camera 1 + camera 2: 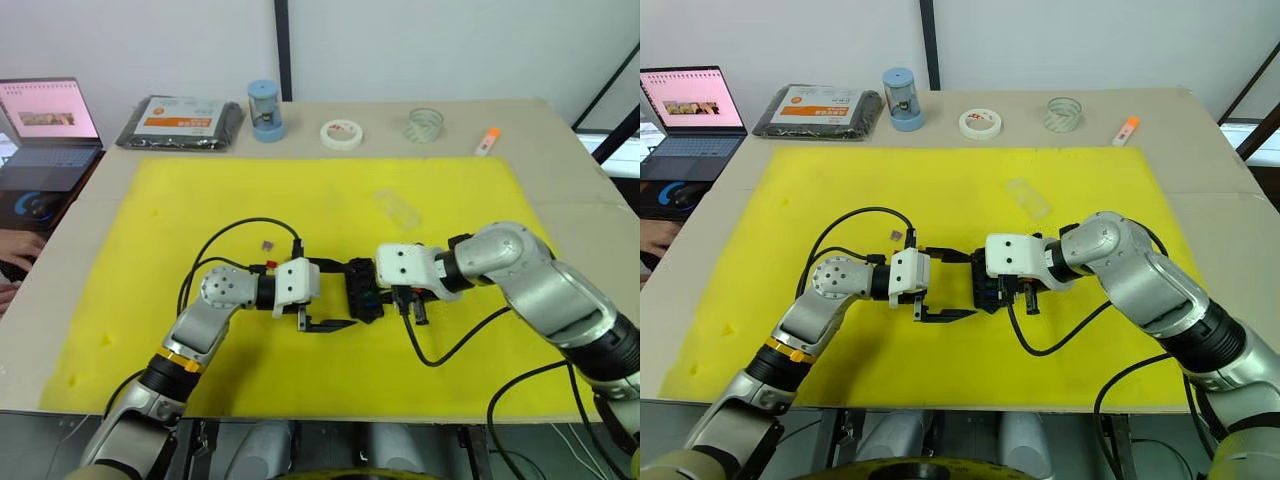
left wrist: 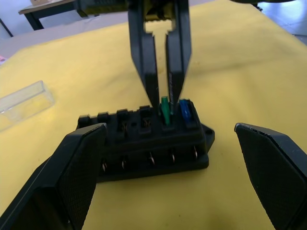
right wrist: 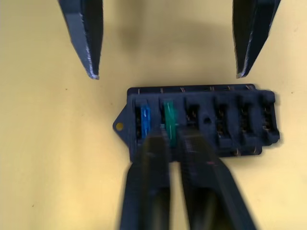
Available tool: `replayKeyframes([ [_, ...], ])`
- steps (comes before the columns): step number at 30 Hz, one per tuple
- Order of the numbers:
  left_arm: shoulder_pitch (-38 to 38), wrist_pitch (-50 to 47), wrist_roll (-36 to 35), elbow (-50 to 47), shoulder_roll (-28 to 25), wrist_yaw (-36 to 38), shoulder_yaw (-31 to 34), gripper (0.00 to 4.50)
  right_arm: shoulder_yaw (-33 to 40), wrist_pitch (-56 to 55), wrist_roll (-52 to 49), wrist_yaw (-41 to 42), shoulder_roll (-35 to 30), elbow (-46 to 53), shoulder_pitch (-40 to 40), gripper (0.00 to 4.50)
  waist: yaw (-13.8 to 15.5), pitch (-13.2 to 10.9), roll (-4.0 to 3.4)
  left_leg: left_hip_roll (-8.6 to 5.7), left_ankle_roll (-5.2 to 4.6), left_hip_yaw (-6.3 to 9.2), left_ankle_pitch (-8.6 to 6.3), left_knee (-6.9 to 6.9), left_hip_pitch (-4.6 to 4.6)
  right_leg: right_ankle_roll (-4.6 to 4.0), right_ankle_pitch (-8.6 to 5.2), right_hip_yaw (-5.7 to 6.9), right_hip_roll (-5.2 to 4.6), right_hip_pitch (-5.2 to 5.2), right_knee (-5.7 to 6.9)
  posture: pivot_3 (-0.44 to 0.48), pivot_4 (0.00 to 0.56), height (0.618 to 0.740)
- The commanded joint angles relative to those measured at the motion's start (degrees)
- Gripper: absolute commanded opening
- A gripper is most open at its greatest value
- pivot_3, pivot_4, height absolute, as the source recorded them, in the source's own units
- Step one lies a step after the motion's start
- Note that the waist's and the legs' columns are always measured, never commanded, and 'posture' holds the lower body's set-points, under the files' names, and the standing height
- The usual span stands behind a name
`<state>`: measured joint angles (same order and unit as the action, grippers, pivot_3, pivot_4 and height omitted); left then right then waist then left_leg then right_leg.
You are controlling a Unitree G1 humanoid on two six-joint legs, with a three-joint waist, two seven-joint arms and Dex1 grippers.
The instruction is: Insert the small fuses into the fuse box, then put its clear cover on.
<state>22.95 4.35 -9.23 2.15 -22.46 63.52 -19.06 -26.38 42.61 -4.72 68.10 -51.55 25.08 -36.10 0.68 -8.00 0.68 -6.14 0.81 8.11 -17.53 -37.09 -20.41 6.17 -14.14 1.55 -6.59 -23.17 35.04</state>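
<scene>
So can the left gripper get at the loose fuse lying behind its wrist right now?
Probably yes. The left gripper is open and holding nothing, and the small fuse lies on bare yellow mat; only the arm's black cable arcs close by.

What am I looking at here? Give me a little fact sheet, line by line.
surface: yellow mat
fuse box: black, on the mat between both grippers
fuses in box: blue fuse in the end slot, green fuse next to it, other slots empty
right gripper: fingers nearly closed at the green fuse
left gripper: open, fingers either side of the box
loose fuse: on the mat
clear cover: on the mat, off the box
</scene>
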Motion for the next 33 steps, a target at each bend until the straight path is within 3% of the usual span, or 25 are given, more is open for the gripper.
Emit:
replayKeyframes([
  [1,0.4,0.5,0.0,-1.4,0.0,-0.4,0.2,4.5,0.5,0.0,0.1,-0.3,0.7,-0.7,-0.3,1.68,0.1,0.0,0.0,0.0,0.0,0.0,0.0,0.0,0.0,0.0,0.0,0.0,0.0,0.0,0.0,0.0,0.15,0.74],
  [5,0.6,0.7,0.0,-0.9,0.1,-0.3,0.2,4.5,1.6,0.0,-0.4,-0.5,1.2,-1.5,-1.2,3.03,0.0,0.0,0.0,-0.01,0.0,0.0,0.0,0.0,-0.02,0.0,0.0,0.0,-0.01,-0.01,-0.01,0.0,0.15,0.74],
  [31,1.0,0.9,-0.1,-0.6,0.4,-0.1,0.2,4.5,7.5,-1.1,-8.8,3.6,0.6,-1.8,-2.8,3.03,0.1,0.0,0.0,-0.01,0.0,0.01,0.0,0.0,-0.06,0.0,0.0,0.0,-0.02,-0.04,-0.01,0.0,0.15,0.74],
  [33,1.0,0.8,-0.2,-0.6,0.4,-0.1,0.2,4.5,8.4,-1.4,-9.4,3.4,0.5,-1.2,-2.1,2.62,0.1,0.0,0.0,-0.01,0.0,0.01,0.0,0.01,-0.06,0.0,0.0,0.0,-0.03,-0.04,-0.01,0.0,0.15,0.74],
])
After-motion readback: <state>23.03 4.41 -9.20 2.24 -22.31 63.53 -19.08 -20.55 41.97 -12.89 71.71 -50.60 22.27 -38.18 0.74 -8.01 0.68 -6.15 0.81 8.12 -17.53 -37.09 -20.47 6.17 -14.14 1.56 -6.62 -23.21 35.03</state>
